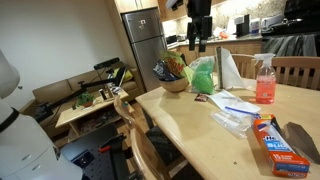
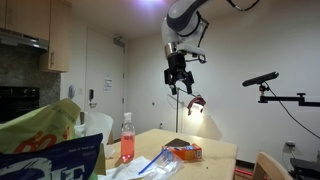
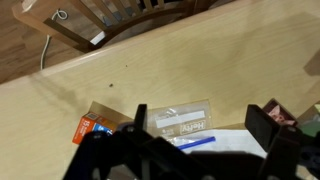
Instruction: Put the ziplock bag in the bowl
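Observation:
The clear ziplock bag (image 1: 236,114) lies flat on the wooden table, on white paper with a blue strip. In the wrist view the ziplock bag (image 3: 184,121) shows a white label and sits between my two dark fingers. The bowl (image 1: 176,86) stands at the far end of the table beside a green bag, with things in it. My gripper (image 1: 200,38) hangs high above the table, open and empty. It also shows in an exterior view (image 2: 178,86) and in the wrist view (image 3: 200,132). The bag shows faintly in an exterior view (image 2: 150,166).
A pink spray bottle (image 1: 264,82) stands right of the bag. An orange and blue box (image 1: 273,136) and a dark flat object (image 1: 301,141) lie near the table's front. Wooden chairs (image 1: 135,135) stand round the table (image 1: 190,130). A green bag (image 1: 203,76) sits by the bowl.

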